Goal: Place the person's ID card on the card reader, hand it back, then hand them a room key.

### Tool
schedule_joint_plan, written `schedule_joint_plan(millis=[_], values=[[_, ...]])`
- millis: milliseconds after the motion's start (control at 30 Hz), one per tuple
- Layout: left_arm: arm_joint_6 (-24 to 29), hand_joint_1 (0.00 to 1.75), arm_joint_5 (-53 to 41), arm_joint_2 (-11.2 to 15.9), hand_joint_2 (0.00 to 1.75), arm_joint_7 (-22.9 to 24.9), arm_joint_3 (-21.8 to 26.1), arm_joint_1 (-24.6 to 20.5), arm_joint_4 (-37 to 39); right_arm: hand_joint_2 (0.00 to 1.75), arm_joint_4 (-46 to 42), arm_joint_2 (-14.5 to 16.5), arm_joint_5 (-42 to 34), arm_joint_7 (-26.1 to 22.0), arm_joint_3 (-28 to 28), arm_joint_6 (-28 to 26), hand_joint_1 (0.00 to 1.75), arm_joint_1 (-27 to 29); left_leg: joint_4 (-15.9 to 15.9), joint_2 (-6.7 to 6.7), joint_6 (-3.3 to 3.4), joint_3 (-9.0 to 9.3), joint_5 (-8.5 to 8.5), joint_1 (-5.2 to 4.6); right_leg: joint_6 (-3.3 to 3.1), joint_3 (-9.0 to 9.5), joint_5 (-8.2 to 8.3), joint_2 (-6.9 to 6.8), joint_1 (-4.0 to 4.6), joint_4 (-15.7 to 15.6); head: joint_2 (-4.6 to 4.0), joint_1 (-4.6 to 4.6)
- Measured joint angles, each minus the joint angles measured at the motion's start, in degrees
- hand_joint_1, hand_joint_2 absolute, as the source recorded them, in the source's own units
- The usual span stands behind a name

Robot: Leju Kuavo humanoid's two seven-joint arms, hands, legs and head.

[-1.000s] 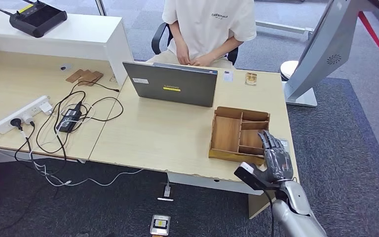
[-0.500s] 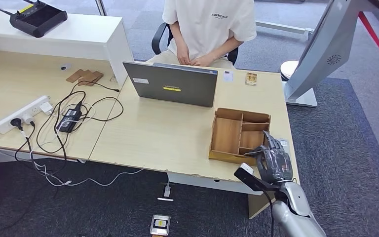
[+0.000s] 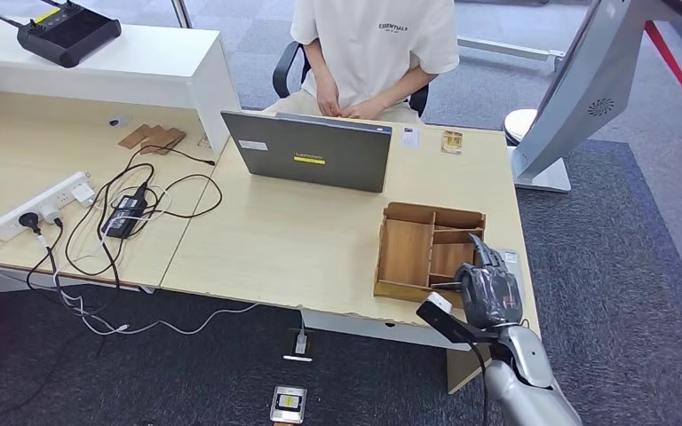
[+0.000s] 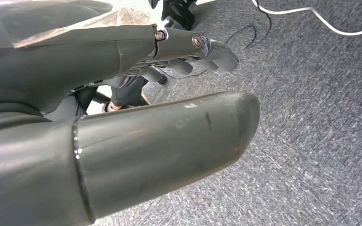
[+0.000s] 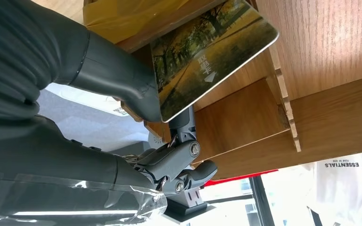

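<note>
The card (image 5: pixel 207 61) is pinched between thumb and fingers of the right hand (image 3: pixel 488 288) over the tray (image 3: pixel 408 248) — best lifted straight, clear of the dividers; the left hand (image 4: pixel 122 94) hangs empty, fingers loosely apart.

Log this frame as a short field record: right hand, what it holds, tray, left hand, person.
right hand: at the near right corner of the wooden tray, pinching a card
card: printed with a tree scene, held over a tray compartment
left hand: hanging over grey carpet, holding nothing
person: seated behind the laptop
</note>
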Motion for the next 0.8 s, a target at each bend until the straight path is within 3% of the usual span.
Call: schedule_joint_plan(millis=[200, 233, 333, 367, 800], values=[[-0.07, 0.00, -0.16, 0.00, 0.00, -0.11, 0.00, -0.10, 0.01, 1.75, -0.01, 0.33, -0.80, 0.04, -0.02, -0.17, 1.75, -0.36, 0.00, 0.00, 0.00, 0.00, 0.00, 0.00, 0.00, 0.00, 0.00, 0.00, 0.00, 0.00, 0.00, 0.00], [-0.08, 0.00, -0.18, 0.00, 0.00, -0.11, 0.00, -0.11, 0.01, 1.75, -0.01, 0.36, -0.87, 0.09, -0.03, -0.24, 1.40, -0.47, 0.00, 0.00, 0.00, 0.00, 0.00, 0.00, 0.00, -0.01, 0.00, 0.00, 0.00, 0.00, 0.00, 0.00], [-0.14, 0.00, -0.23, 0.00, 0.00, -0.11, 0.00, -0.15, 0.00, 1.75, -0.08, 0.38, -1.11, 0.43, -0.09, -0.55, 0.10, -0.84, 0.00, 0.00, 0.00, 0.00, 0.00, 0.00, 0.00, -0.01, 0.00, 0.00, 0.00, 0.00, 0.00, 0.00], [-0.19, 0.00, -0.27, 0.00, 0.00, -0.11, 0.00, -0.18, 0.00, 1.75, -0.16, 0.38, -1.19, 0.54, -0.13, -0.63, 0.00, -0.99, 0.00, 0.00, 0.00, 0.01, 0.00, 0.00, 0.00, -0.01, 0.00, 0.00, 0.00, 0.00, 0.00, 0.00], [-1.01, 0.00, -1.12, -0.04, 0.00, 0.41, -0.02, -1.03, 0.00, 1.75, -1.22, 0.22, -3.53, 1.11, -2.30, -2.26, 0.00, -1.97, 0.00, 0.01, 0.00, 0.03, 0.00, 0.00, 0.00, 0.00, 0.00, 0.00, 0.00, 0.00, 0.00, 0.01]])
